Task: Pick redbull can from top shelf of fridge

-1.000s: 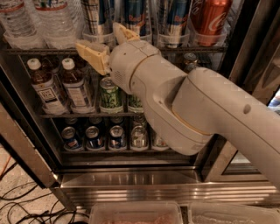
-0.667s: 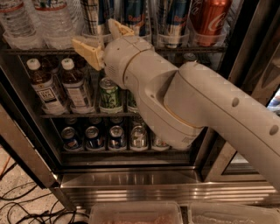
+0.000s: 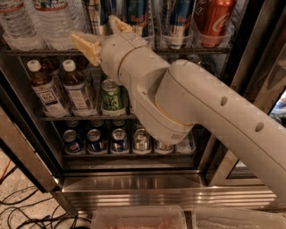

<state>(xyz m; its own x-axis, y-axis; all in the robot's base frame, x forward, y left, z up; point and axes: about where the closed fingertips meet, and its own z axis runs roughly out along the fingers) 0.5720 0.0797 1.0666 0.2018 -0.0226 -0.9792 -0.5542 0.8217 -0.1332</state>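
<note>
Slim redbull cans stand in a row on the top shelf of the fridge. One is silver with dark checks, and two are blue and lettered. My gripper is open in front of the shelf's edge, with its tan fingers spread just below the checked can. It holds nothing. My white arm crosses from the lower right and hides part of the middle rack.
A red Coca-Cola can stands at the right of the top shelf and water bottles at the left. Tea bottles and a green can stand on the middle rack, and short cans on the lowest. Cables lie on the floor.
My gripper has moved a little left, still at the top shelf's edge. The fingers stay spread.
</note>
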